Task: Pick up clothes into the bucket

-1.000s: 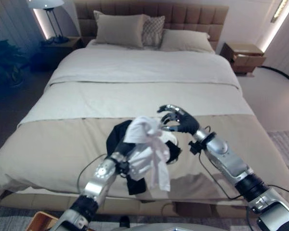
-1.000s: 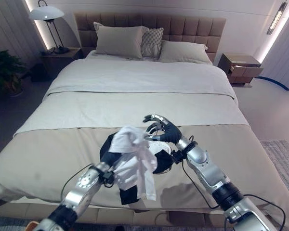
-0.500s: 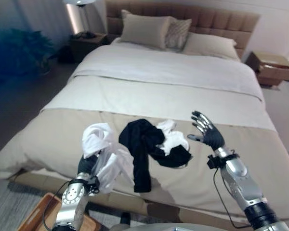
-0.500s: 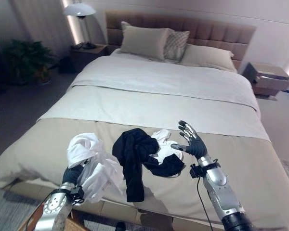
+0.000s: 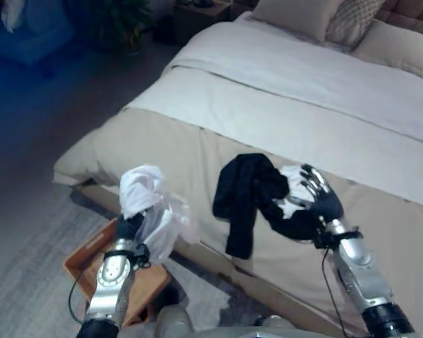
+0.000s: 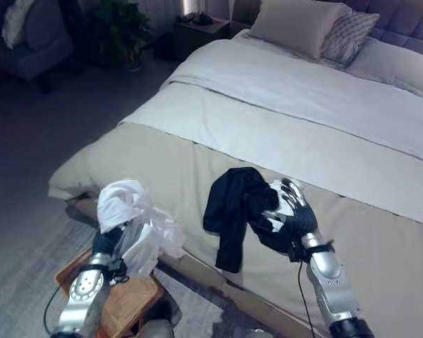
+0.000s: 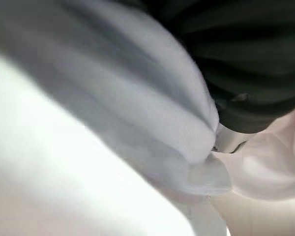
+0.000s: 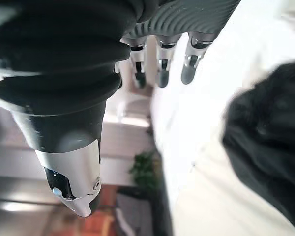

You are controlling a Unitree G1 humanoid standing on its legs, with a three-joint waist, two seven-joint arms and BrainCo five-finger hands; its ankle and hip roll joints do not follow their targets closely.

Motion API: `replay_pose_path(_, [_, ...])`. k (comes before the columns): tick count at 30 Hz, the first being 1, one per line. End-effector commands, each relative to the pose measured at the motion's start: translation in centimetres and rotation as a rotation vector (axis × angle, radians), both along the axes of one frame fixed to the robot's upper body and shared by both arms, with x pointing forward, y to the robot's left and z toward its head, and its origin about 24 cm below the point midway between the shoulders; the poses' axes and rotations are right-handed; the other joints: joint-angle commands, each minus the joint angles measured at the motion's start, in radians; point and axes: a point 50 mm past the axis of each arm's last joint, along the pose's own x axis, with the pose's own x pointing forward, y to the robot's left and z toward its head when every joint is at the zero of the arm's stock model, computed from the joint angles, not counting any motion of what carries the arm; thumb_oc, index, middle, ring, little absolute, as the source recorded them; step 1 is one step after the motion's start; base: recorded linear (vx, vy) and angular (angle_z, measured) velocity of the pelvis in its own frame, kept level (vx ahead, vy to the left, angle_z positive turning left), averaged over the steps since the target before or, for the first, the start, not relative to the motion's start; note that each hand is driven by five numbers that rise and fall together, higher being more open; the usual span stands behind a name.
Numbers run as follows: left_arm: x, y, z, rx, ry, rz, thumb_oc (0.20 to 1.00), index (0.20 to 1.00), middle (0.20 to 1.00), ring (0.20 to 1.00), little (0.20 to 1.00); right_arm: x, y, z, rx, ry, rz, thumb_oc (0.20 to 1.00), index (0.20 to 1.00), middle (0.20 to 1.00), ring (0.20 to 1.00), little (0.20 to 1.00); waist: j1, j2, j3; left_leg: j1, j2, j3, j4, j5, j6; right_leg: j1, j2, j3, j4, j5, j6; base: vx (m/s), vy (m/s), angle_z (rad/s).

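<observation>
The left hand, fingers curled, bunches a soft, light white cloth garment; grip gathered folds, since loose ends drape.

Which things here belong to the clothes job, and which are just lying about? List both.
Job:
- white garment, held by left robot hand
- black clothes on the bed, with white cloth among them
- right robot hand, fingers straight, over them
- wooden bucket on the floor

Lying about:
- pillows
- plant
- bed
</observation>
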Motion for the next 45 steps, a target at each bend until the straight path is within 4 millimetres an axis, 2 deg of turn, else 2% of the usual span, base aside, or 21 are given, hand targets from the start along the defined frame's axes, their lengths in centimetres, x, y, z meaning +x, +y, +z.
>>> replay_pose_path(1, [0.2, 1.7, 3.4, 0.147, -0.171, 0.069, 0.2, 0.2, 0.2, 0.2, 0.2, 1.0, -0.2, 1.3, -0.002, -0.087, -0.016, 1.0, 1.0, 1.0, 1.0, 1.0, 0.028, -0.003, -0.014, -0.066, 0.05, -0.026, 0.059, -0.03, 0.021, -0.068, -0.014, 0.067, 0.004, 0.063, 0.048, -0.07, 0.083, -0.07])
replay_pose_path(6, [1.6, 2.6, 4.2, 0.227, -0.188, 0.15, 0.2, 0.2, 0.2, 0.2, 0.2, 1.9, 0.8, 1.7, 0.002, -0.106, 0.004, 1.0, 1.0, 1.0, 1.0, 1.0, 0.035, -0.029, 0.061, -0.154, 0.041, -0.03, 0.125, -0.036, 0.028, -0.145, -0.04, 0.091, 0.052, 0.074, 0.056, -0.11, 0.064, 0.01])
replay_pose_path(14, [3.9, 2.9, 5.5, 0.193, -0.261, 0.351, 0.2, 0.2, 0.2, 0.2, 0.2, 3.5, 3.3, 3.9, 0.003, -0.204, 0.083, 1.0, 1.0, 1.0, 1.0, 1.0, 0.034, -0.056, 0.163, -0.301, 0.042, -0.034, 0.232, -0.05, 0.031, -0.293, -0.053, 0.126, 0.143, 0.066, 0.049, -0.09, 0.014, -0.05])
replay_pose_path(15, [4.1, 3.0, 5.5, 0.167, -0.263, 0.385, 0.2, 0.2, 0.2, 0.2, 0.2, 3.6, 3.6, 4.0, 0.01, -0.205, 0.09, 1.0, 1.0, 1.0, 1.0, 1.0, 0.034, -0.06, 0.167, -0.307, 0.047, -0.04, 0.245, -0.075, 0.023, -0.305, -0.047, 0.141, 0.16, 0.043, 0.06, -0.01, -0.042, -0.1])
replay_pose_path(20, [5.1, 3.2, 6.7, 0.142, -0.313, 0.518, 0.2, 0.2, 0.2, 0.2, 0.2, 4.1, 4.5, 3.9, 0.022, -0.207, 0.086, 1.0, 1.0, 1.0, 1.0, 1.0, 0.046, -0.083, 0.199, -0.387, 0.05, -0.061, 0.262, -0.065, 0.022, -0.373, -0.047, 0.128, 0.199, 0.034, 0.062, -0.04, -0.057, -0.03])
replay_pose_path(24, [5.6, 4.2, 8.1, 0.146, -0.355, 0.604, 0.2, 0.2, 0.2, 0.2, 0.2, 4.2, 4.7, 3.4, 0.009, -0.193, 0.078, 1.0, 1.0, 1.0, 1.0, 1.0, 0.052, -0.109, 0.22, -0.449, 0.047, -0.09, 0.271, -0.052, 0.02, -0.415, -0.041, 0.103, 0.233, 0.021, 0.06, -0.03, -0.076, 0.18])
replay_pose_path(31, [5.6, 4.3, 8.2, 0.147, -0.357, 0.605, 0.2, 0.2, 0.2, 0.2, 0.2, 4.3, 4.7, 3.5, 0.01, -0.194, 0.078, 1.0, 1.0, 1.0, 1.0, 1.0, 0.051, -0.11, 0.219, -0.452, 0.046, -0.091, 0.272, -0.052, 0.02, -0.417, -0.042, 0.102, 0.234, 0.02, 0.06, 0.0, -0.016, 0.12])
replay_pose_path(32, [6.1, 7.7, 10.9, 0.135, -0.4, 0.735, 0.2, 0.2, 0.2, 0.2, 0.2, 4.7, 5.2, 2.8, -0.016, -0.163, 0.086, 1.0, 1.0, 1.0, 1.0, 1.0, 0.054, -0.15, 0.24, -0.552, 0.034, -0.13, 0.298, -0.046, 0.022, -0.48, -0.044, 0.068, 0.284, 0.007, 0.062, 0.01, -0.079, 0.41])
replay_pose_path(33, [6.1, 8.5, 11.1, 0.14, -0.391, 0.76, 0.2, 0.2, 0.2, 0.2, 0.2, 4.8, 5.3, 2.8, -0.02, -0.165, 0.09, 1.0, 1.0, 1.0, 1.0, 1.0, 0.053, -0.154, 0.242, -0.564, 0.034, -0.131, 0.307, -0.048, 0.022, -0.49, -0.044, 0.068, 0.289, 0.007, 0.063, 0.01, -0.079, 0.26])
replay_pose_path(37, [6.4, 10.6, 12.7, 0.177, -0.386, 0.803, 0.2, 0.2, 0.2, 0.2, 0.2, 4.9, 5.4, 2.8, -0.017, -0.164, 0.102, 1.0, 1.0, 1.0, 1.0, 1.0, 0.04, -0.175, 0.247, -0.622, 0.029, -0.135, 0.35, -0.065, 0.026, -0.533, -0.046, 0.072, 0.309, 0.012, 0.066, 0.0, 0.032, 0.28])
replay_pose_path(39, [6.6, 11.4, 13.7, 0.138, -0.408, 0.838, 0.2, 0.2, 0.2, 0.2, 0.2, 4.9, 5.5, 2.7, -0.014, -0.157, 0.104, 1.0, 1.0, 1.0, 1.0, 1.0, 0.035, -0.184, 0.25, -0.65, 0.03, -0.134, 0.364, -0.071, 0.028, -0.555, -0.05, 0.071, 0.313, 0.019, 0.071, -0.01, 0.04, 0.04])
replay_pose_path(45, [7.0, 12.8, 17.5, 0.146, -0.48, 0.883, 0.2, 0.2, 0.2, 0.2, 0.2, 5.1, 5.6, 2.6, -0.024, -0.15, 0.114, 1.0, 1.0, 1.0, 1.0, 1.0, 0.021, -0.214, 0.254, -0.725, 0.026, -0.138, 0.4, -0.083, 0.03, -0.607, -0.05, 0.069, 0.305, 0.043, 0.085, 0.01, 0.019, -0.02])
